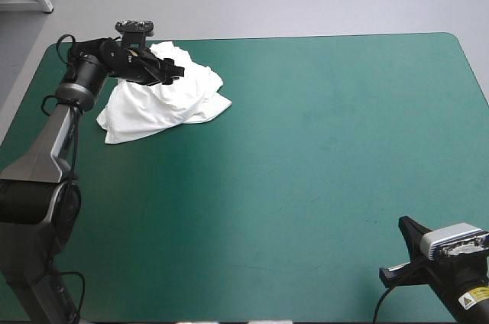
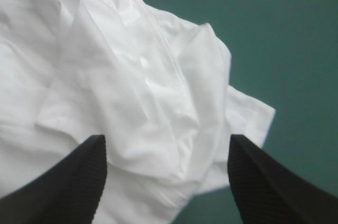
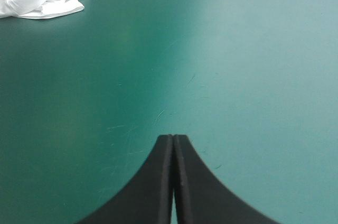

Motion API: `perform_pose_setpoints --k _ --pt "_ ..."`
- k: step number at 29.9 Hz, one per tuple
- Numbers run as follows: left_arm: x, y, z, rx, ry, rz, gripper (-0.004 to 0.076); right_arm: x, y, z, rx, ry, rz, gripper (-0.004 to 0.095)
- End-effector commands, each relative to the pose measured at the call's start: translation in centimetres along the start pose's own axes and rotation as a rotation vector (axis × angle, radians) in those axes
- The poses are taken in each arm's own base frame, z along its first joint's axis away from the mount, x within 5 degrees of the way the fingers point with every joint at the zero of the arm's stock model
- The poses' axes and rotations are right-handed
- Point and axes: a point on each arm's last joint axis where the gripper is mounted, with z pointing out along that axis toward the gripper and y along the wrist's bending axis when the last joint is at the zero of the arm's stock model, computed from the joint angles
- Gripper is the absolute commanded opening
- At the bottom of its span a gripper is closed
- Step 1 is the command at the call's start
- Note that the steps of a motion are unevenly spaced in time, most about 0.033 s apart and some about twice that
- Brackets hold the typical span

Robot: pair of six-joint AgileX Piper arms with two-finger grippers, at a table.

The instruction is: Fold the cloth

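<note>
High view, upper left: left gripper [image 1: 174,72] hangs spread wide over the crumpled T-shirt [image 1: 160,106]. It looks soft, light and floppy, so I'd pinch a hem edge. Right gripper [image 3: 173,139] sits closed, empty.

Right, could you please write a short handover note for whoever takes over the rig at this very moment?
Left gripper: open, poised over the T-shirt, gripping nothing.
Right gripper: shut and empty, near the near right corner of the table, far from the T-shirt.
T-shirt: a crumpled white heap near the far left corner.
Done: no fold visible yet.
Left: grasp it, spread it flat, then fold.
</note>
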Motion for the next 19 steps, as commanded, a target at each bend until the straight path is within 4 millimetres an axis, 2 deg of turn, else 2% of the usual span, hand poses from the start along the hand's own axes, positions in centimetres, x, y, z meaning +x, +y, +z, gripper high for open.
perform_pose_setpoints --k 1,6,11,16,18,19 --pt "-2.8 0.4 -1.2 -0.068 -0.117 -0.006 0.0484 -1.4 -0.1 -0.3 0.008 -0.074 0.001 -0.0017" --pt "-2.9 1.5 2.0 -0.091 -0.051 -0.028 0.0484 -1.1 0.1 -0.3 -0.006 -0.04 -0.001 -0.0018" --pt "-1.5 2.2 5.8 -0.093 0.013 -0.038 0.0484 -0.7 0.2 -0.3 -0.023 0.003 -0.001 -0.0017" --pt "-0.2 2.6 8.5 -0.086 0.075 -0.035 0.0477 -0.9 0.2 -0.4 -0.018 0.0 -0.011 -0.0017" --pt "0.1 2.5 9.1 -0.082 0.09 -0.035 0.0433 -1.5 0.0 -0.8 0.009 -0.029 -0.038 -0.0017" --pt "0.2 2.4 9.4 -0.079 0.1 -0.033 0.0383 -1.8 0.0 -1.0 0.022 -0.046 -0.052 -0.0017"
